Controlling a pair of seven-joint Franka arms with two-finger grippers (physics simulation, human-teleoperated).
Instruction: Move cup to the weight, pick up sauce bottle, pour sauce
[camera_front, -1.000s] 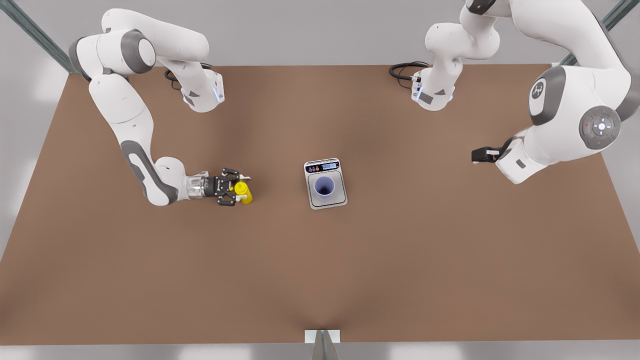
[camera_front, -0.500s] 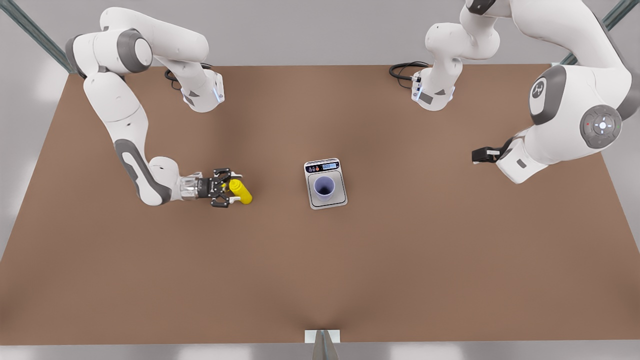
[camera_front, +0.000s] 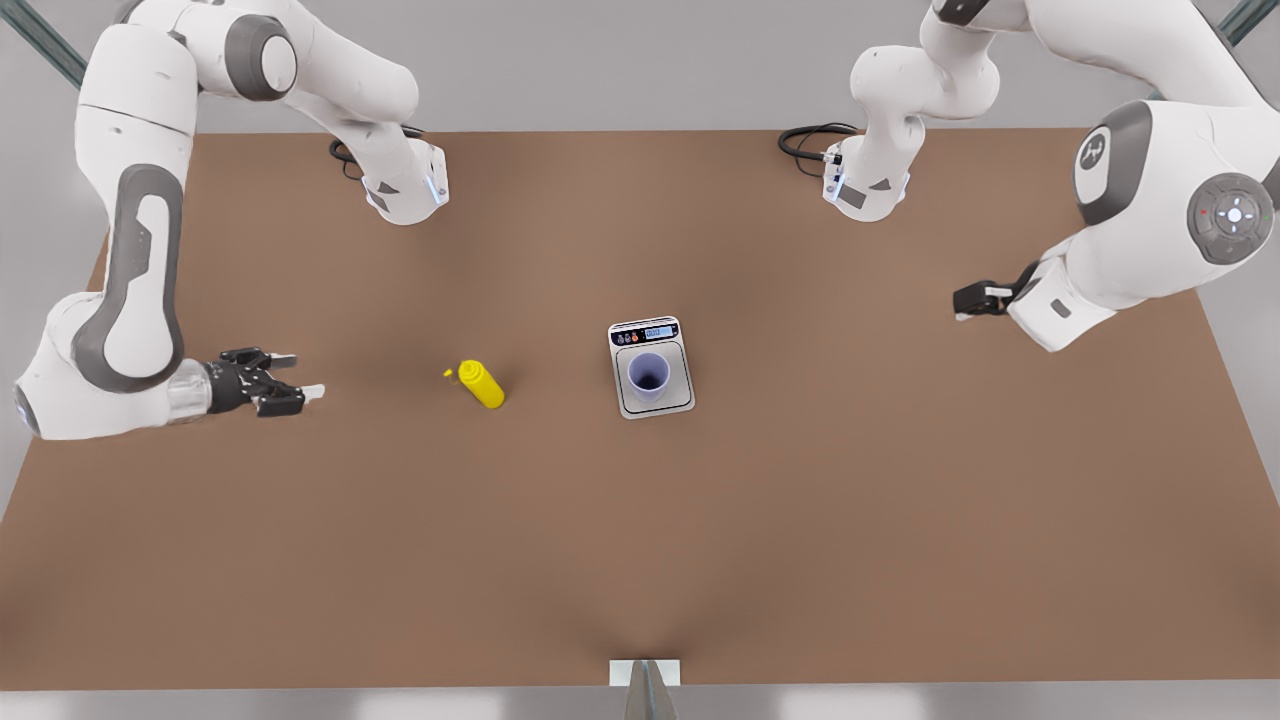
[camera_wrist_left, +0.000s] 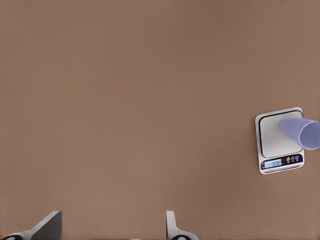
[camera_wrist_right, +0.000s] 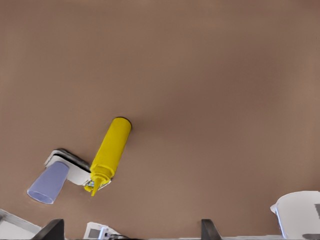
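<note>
The yellow sauce bottle (camera_front: 482, 386) rests free on the brown table, left of centre in the front view, its nozzle toward that view's left. The lavender cup (camera_front: 648, 375) stands upright on the weight (camera_front: 626, 404) at the table's middle. My right gripper (camera_front: 300, 374) hangs open well off to the front view's left of the bottle. The right wrist view has the bottle (camera_wrist_right: 112, 150) in front of the cup (camera_wrist_right: 49, 182) and weight (camera_wrist_right: 75, 171), beyond my spread gripper (camera_wrist_right: 130, 225). My left gripper (camera_front: 962, 303) waits open at the front view's right. Its wrist view (camera_wrist_left: 112, 217) catches the cup (camera_wrist_left: 302, 132) on the weight (camera_wrist_left: 272, 137).
Both arm bases (camera_front: 405, 190) (camera_front: 865, 190) with black cables sit at the table's far edge. A small white bracket (camera_front: 645, 672) marks the near edge. Bare brown tabletop (camera_front: 640, 540) surrounds the bottle and weight. One white arm base (camera_wrist_right: 297, 215) also appears in the right wrist view.
My right gripper, which was around the bottle a second ago, has let go and pulled back far to the front view's left. The bottle stayed put, nozzle now leaning left. The left arm shifted slightly.
</note>
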